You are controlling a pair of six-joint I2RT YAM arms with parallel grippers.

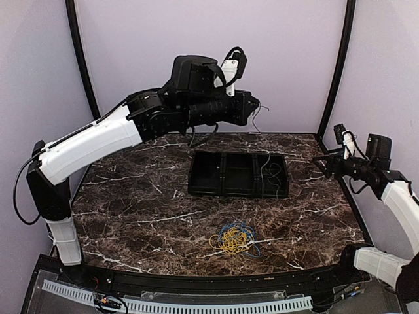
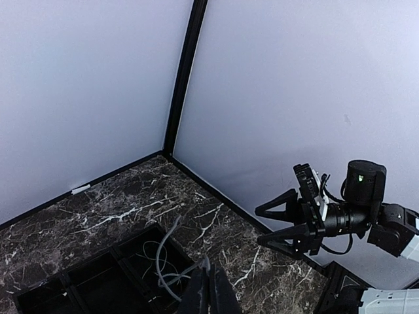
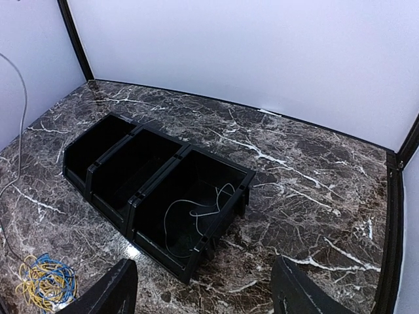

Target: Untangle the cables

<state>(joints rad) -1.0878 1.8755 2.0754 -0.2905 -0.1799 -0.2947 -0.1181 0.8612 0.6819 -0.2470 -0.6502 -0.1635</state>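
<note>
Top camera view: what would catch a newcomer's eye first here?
The left arm reaches high over the black tray, its claw pinching a thin grey wire. Next comes the yellow and blue cable tangle on the marble table near the front edge. A pale wire lies curled in the tray's right compartment.

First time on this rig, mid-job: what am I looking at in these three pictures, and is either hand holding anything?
A left arm and a right arm, both robots, are bolted to the near edge of a marble table. The top picture looks down from behind them; the other two come from cameras on each wrist. The left hand, raised high, looks shut on a thin grey wire that seems to trail into an end compartment of the black tray. The right hand is open and empty. A yellow and blue tangle lies nearer the arms.
</note>
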